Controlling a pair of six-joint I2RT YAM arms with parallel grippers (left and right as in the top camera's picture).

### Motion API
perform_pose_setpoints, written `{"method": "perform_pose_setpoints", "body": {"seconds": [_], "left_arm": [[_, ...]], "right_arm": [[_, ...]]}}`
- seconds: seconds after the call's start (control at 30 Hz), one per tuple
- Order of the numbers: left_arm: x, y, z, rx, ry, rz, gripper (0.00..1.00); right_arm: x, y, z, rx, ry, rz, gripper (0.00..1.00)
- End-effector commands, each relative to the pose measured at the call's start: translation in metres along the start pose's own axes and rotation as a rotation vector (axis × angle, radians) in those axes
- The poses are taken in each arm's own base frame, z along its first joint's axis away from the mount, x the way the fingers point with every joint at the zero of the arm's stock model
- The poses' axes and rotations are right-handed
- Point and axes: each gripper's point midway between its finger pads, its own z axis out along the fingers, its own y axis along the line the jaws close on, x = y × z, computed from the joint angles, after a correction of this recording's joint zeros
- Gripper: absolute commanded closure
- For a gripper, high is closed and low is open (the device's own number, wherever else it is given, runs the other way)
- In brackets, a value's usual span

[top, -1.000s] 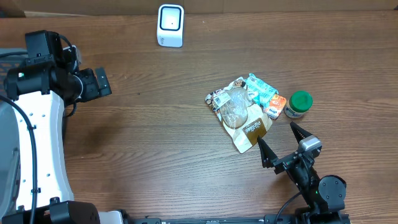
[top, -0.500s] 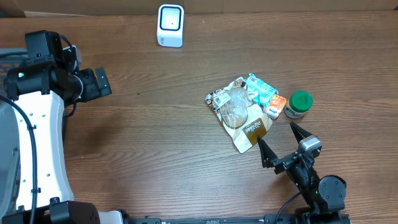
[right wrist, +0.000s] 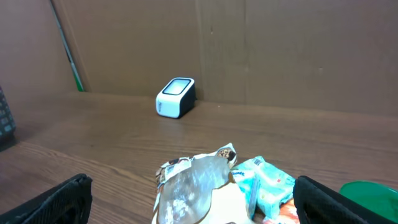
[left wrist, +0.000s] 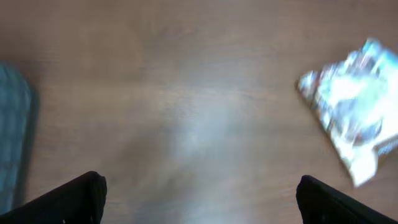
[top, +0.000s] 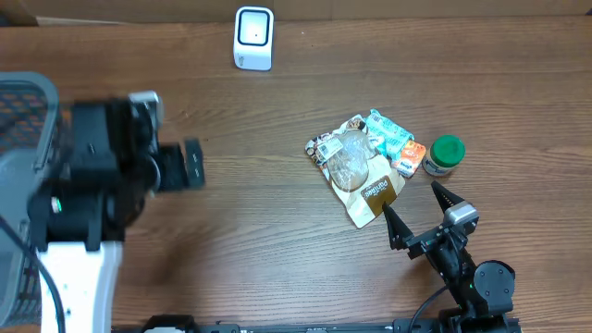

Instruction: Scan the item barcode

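Left jaws and right jaws gape wide, empty. A crumpled brown-and-clear plastic pouch lies right of centre on the brown wooden bench (white boxy scanner upper centre).

1. The brown pouch carries pale lettering on its lower half in the overhead view, too small to read.
2. The pouch's upper edge shows black-and-white print in the overhead view. No word or number can be made out there, and the left wrist view blurs it fully.
3. The teal packet has white markings, illegible in both the overhead and right wrist views.
4. The orange packet bears a white patch with no readable text.
5. The jar has a pale label, unreadable.
6. The scanner shows no legible sign.
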Motion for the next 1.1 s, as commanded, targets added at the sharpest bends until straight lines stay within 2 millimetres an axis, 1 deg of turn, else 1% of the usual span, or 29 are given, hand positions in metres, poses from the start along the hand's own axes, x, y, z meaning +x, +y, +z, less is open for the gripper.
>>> {"method": "perform_pose_setpoints", "body": {"seconds": [0.0,0.07,0.1,0.17,0.23,0.33,0.37,0.43,0.57,0.67,0.73,0.83,0.93,1.07], "left_arm": [[0.053,0.024,0.014,-0.098,0.074,0.003,0.0],[0.074,0.041,0.017,-0.167,0.092,-0.009,0.0],[0.085,0.045,0.018,-0.183,0.101,-0.013,0.0],[0.103,0.048,0.02,-0.185,0.116,-0.015,0.0],[0.113,0.049,0.021,-0.184,0.109,-0.016,0.0],[0.118,0.051,0.02,-0.191,0.062,-0.007,0.0],[0.117,0.052,0.019,-0.193,0.043,-0.008,0.0],[0.108,0.051,0.017,-0.185,-0.032,-0.007,0.0],[0.075,0.046,0.018,-0.151,-0.258,-0.006,0.0],[0.056,0.038,0.022,-0.097,-0.433,0.008,0.0],[0.047,0.033,0.026,-0.059,-0.55,0.017,0.0],[0.041,0.029,0.029,-0.024,-0.687,0.028,0.0],[0.043,0.03,0.032,-0.017,-0.77,0.033,0.0],[0.046,0.03,0.033,-0.03,-0.879,0.091,0.0]], "right_arm": [[0.001,0.0,0.0,-0.001,-0.006,-0.003,0.0],[0.001,0.0,0.0,-0.001,-0.006,-0.003,0.0],[0.001,0.0,0.0,-0.001,-0.006,-0.003,0.0],[0.002,0.0,0.0,-0.001,-0.005,-0.003,0.0],[0.002,0.0,0.0,-0.001,-0.006,-0.003,0.0],[0.002,0.0,0.0,-0.001,-0.006,-0.003,0.0],[0.002,0.0,0.0,-0.001,-0.006,-0.003,0.0],[0.002,0.0,0.0,-0.001,-0.005,-0.003,0.0],[0.002,0.0,0.0,-0.002,-0.005,-0.003,0.0],[0.002,0.0,0.0,-0.001,-0.006,-0.003,0.0],[0.002,0.0,0.0,-0.001,-0.005,-0.003,0.0],[0.002,0.0,0.0,-0.001,-0.006,-0.003,0.0],[0.002,0.0,0.0,-0.001,-0.006,-0.003,0.0],[0.002,0.0,0.0,-0.001,-0.006,-0.003,0.0]]}}
